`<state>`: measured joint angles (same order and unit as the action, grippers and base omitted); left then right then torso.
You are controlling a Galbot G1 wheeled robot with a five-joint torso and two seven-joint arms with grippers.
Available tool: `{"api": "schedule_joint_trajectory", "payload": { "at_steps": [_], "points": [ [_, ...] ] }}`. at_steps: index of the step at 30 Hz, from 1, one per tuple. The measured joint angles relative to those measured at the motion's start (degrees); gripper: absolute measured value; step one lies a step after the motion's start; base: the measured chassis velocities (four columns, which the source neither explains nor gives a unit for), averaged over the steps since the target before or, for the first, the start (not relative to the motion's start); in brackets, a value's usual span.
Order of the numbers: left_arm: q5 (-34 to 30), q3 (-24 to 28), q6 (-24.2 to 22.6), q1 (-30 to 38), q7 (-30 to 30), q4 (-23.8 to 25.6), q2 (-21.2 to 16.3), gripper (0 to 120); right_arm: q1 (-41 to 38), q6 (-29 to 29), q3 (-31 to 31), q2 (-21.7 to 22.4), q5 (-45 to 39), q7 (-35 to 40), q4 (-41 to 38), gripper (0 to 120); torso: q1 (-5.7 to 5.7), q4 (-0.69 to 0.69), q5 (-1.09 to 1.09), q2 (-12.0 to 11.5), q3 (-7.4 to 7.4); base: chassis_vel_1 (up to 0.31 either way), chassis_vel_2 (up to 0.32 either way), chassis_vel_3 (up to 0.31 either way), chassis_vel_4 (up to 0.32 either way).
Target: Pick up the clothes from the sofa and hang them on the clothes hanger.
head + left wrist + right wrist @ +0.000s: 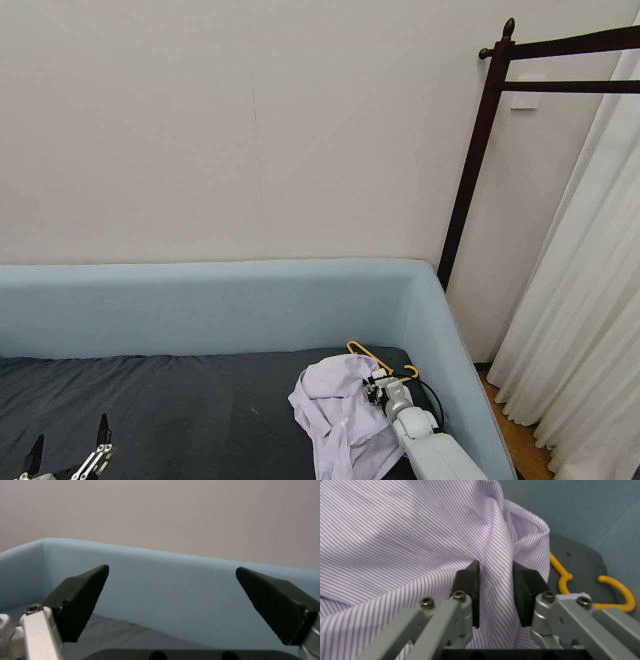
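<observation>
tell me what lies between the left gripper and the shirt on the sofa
Bare seat cushion, seen in the head view: the left gripper hangs open at the left, the striped shirt lies at the right, pinched by the right gripper.

- No writing, label, brand, number or sign can be read on anything in view.
- The shirt (410, 536), a fold of it pinched between the pads of the right gripper (495, 588), carries thin purple stripes and no lettering.
</observation>
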<state>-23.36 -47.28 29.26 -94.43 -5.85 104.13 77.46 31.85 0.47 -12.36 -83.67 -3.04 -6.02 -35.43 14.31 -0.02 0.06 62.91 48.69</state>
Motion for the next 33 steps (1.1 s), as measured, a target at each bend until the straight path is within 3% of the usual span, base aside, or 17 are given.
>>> {"api": "schedule_joint_trajectory", "payload": {
  "at_steps": [5,14,22,25,33],
  "points": [
    [-0.17,0.07,0.08,0.12,-0.08,-0.27,-0.18,100,0.57,0.43,0.87,0.65,-1.37,-0.01,-2.22,0,0.0,0.0,0.0,0.0,0.0,0.0,0.0,0.0,0.0],
    [-0.41,0.33,0.26,0.33,-0.27,-0.55,-0.35,100,1.67,0.81,3.38,2.29,-4.86,1.11,-7.99,0,0.0,0.0,0.0,0.0,0.0,0.0,0.0,0.0,0.0],
    [-1.27,0.29,0.49,0.54,-0.38,-0.59,-0.67,100,-0.23,2.1,6.07,4.09,-16.53,8.44,-25.21,0,0.0,0.01,0.0,0.0,0.0,0.0,0.0,0.0,0.0],
    [-1.67,0.28,0.8,0.56,-0.39,-0.69,-0.83,100,-1.22,1.15,7.58,4.91,-20.41,13.92,-35.3,0,0.0,0.01,0.0,0.0,0.0,0.0,0.0,0.0,0.0],
    [-2.39,0.29,1.06,0.74,-0.4,-0.8,-1.29,100,3.58,-0.47,8.2,6.62,-16.88,19.98,-53.48,0,0.0,0.02,-0.01,0.01,-0.01,0.0,0.0,0.0,0.0]
  ]
}}
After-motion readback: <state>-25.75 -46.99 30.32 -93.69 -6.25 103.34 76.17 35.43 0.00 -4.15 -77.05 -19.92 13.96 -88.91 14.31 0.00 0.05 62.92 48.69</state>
